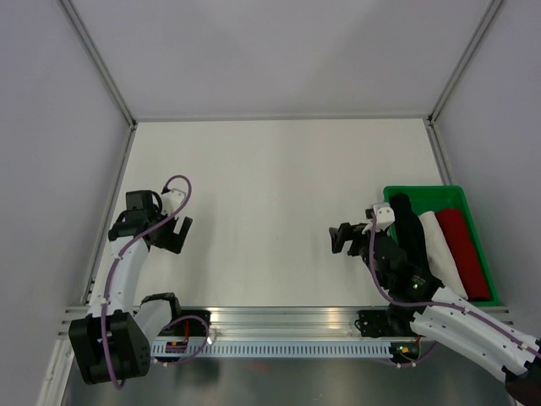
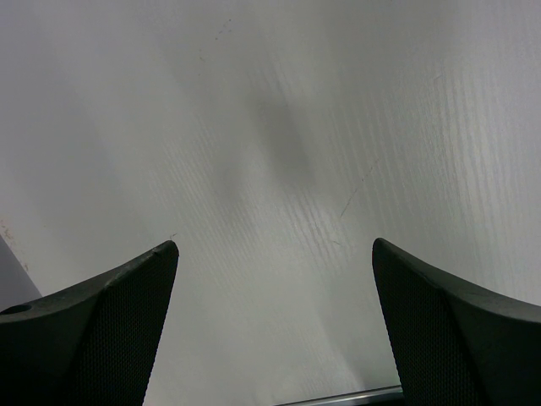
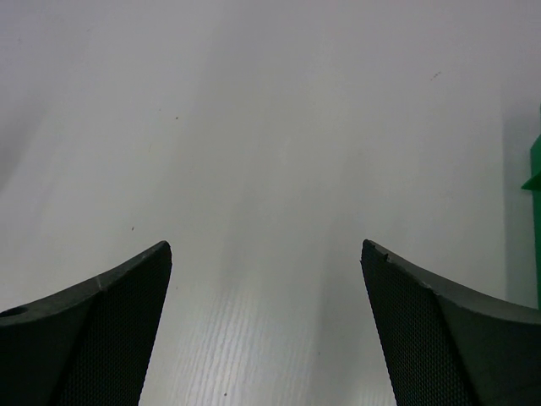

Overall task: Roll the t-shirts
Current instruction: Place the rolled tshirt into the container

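A green bin [image 1: 473, 222] sits at the right edge of the white table [image 1: 279, 186], close to the near right corner. Three rolled t-shirts lie in it side by side, running front to back. The black roll [image 1: 408, 227] is along the bin's left wall, and part of it is hidden by the right arm. The white roll [image 1: 441, 249] lies in the middle, touching the black one. The red roll [image 1: 465, 251] lies on the right, against the white roll and near the bin's right wall. No label or sleeve can be made out on any of them from above.

The left gripper [image 1: 176, 234] hangs over the left side of the table, toward the near edge, with its jaws spread wide and nothing between them; the left wrist view shows only bare table surface between the two dark fingers [image 2: 101, 338]. The right gripper [image 1: 341, 238] is just left of the bin, over bare table, also spread wide and holding nothing. In the right wrist view a sliver of the green bin shows at the right margin beyond the fingers [image 3: 448, 338].
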You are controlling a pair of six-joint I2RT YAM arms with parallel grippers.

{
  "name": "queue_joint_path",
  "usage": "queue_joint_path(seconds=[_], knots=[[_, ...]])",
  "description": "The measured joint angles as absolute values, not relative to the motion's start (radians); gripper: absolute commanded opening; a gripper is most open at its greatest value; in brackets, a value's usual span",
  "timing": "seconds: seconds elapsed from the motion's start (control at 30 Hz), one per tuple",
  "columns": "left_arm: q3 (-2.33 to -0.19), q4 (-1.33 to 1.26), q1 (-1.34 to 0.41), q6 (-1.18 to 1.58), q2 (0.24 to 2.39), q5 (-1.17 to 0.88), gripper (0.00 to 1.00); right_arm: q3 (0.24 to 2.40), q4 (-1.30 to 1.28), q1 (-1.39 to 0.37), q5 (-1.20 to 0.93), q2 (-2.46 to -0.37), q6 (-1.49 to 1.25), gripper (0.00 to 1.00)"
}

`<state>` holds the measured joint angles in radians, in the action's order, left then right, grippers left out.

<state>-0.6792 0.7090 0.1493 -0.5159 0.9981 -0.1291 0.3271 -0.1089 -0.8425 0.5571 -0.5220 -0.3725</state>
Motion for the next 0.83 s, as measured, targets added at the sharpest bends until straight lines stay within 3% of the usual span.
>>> queue_joint_path(seconds=[0.23, 0.83], knots=[[-0.677, 0.709, 0.149, -0.516, 0.998, -0.130, 1.00, 0.223, -0.086, -0.842, 0.419, -0.421, -0.381, 0.98], [-0.665, 0.709, 0.149, -0.516, 0.998, -0.129, 1.00, 0.197, -0.066, -0.842, 0.408, -0.393, -0.381, 0.98]])
